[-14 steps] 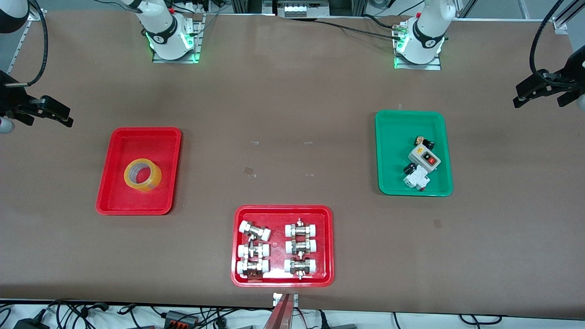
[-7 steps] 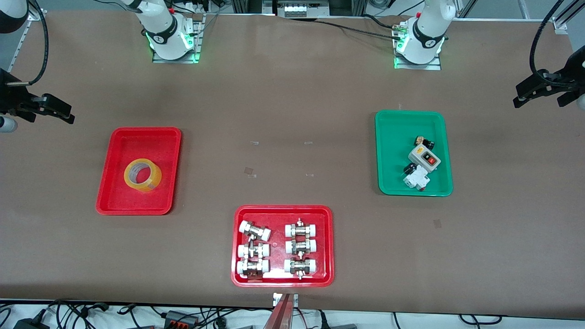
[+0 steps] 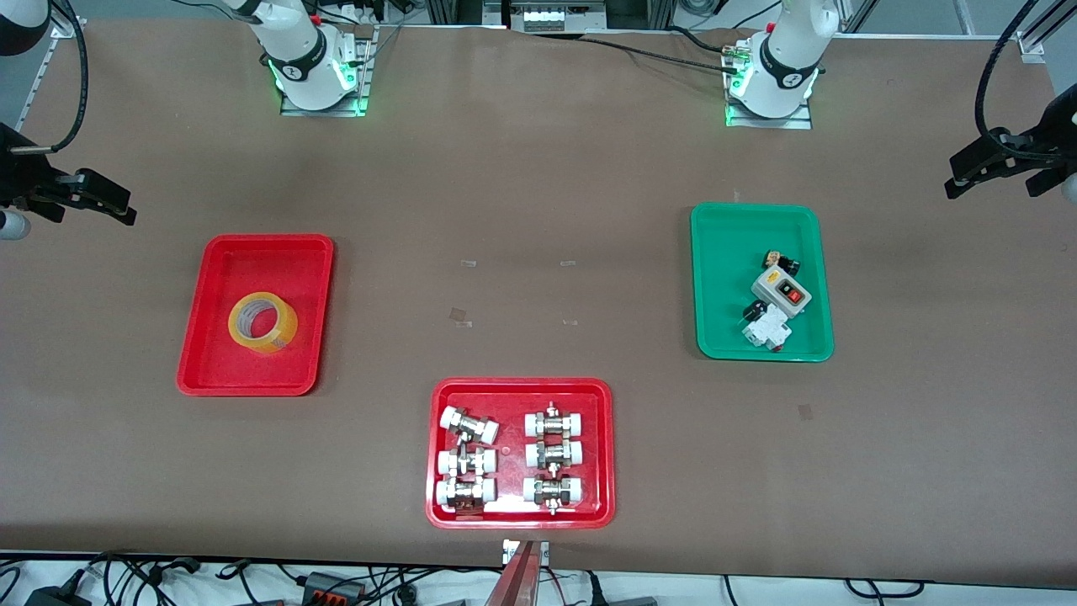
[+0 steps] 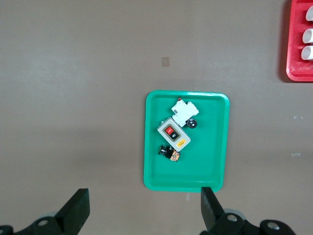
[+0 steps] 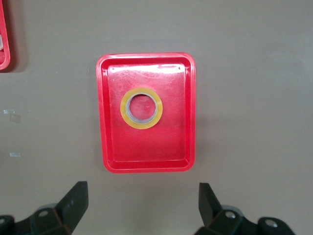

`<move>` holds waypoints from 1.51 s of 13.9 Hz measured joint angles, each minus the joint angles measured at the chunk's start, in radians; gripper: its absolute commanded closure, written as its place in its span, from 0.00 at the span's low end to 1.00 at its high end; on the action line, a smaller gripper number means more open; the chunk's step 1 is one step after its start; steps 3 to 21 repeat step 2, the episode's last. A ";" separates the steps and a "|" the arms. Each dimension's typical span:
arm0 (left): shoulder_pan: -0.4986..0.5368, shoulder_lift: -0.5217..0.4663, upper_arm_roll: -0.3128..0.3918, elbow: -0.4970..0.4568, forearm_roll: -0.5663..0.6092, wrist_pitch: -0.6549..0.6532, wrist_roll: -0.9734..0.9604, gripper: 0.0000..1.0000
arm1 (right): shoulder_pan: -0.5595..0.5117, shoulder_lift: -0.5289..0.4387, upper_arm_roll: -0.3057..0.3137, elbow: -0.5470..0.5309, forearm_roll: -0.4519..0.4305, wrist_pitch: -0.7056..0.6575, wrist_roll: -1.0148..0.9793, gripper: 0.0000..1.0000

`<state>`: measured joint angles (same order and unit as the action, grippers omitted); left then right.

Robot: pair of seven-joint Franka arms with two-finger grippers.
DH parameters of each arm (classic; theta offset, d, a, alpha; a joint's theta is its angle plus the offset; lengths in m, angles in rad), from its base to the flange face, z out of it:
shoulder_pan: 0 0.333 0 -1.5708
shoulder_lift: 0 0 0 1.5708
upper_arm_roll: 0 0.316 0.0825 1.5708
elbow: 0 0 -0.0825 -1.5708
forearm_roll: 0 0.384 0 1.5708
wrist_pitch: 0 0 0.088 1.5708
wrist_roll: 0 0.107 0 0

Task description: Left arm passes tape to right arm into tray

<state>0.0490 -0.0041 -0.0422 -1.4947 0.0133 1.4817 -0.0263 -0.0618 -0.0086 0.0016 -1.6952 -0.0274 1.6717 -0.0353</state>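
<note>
The tape [image 3: 278, 337], a yellow roll with a pale core, lies flat in the plain red tray [image 3: 252, 370] toward the right arm's end of the table. From the right wrist view the tape [image 5: 142, 124] sits in the middle of the tray [image 5: 146, 147]. My right gripper [image 3: 124, 210] hangs open and empty over bare table beside that tray, its fingers [image 5: 73, 200] wide apart. My left gripper [image 3: 955, 181] waits open and empty over the table near the left arm's end, with nothing between its fingers [image 4: 208, 203].
A green tray [image 3: 724, 252] with a switch box and small electrical parts lies toward the left arm's end, also seen in the left wrist view [image 4: 215, 147]. A red tray [image 3: 522, 389] of white-capped metal fittings sits mid-table, nearest the front camera.
The right gripper has drifted slightly toward the bases' side of the table. The tape, the trays and the left gripper have not moved.
</note>
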 measured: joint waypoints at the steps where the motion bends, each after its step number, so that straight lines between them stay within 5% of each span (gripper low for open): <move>1: 0.000 0.000 0.000 0.000 0.000 0.000 0.000 0.00 | 0.000 0.000 0.000 0.000 0.000 0.000 0.000 0.00; 21: 0.000 0.000 0.000 0.000 0.000 0.000 0.000 0.00 | 0.000 0.000 0.001 0.000 0.000 0.000 0.000 0.00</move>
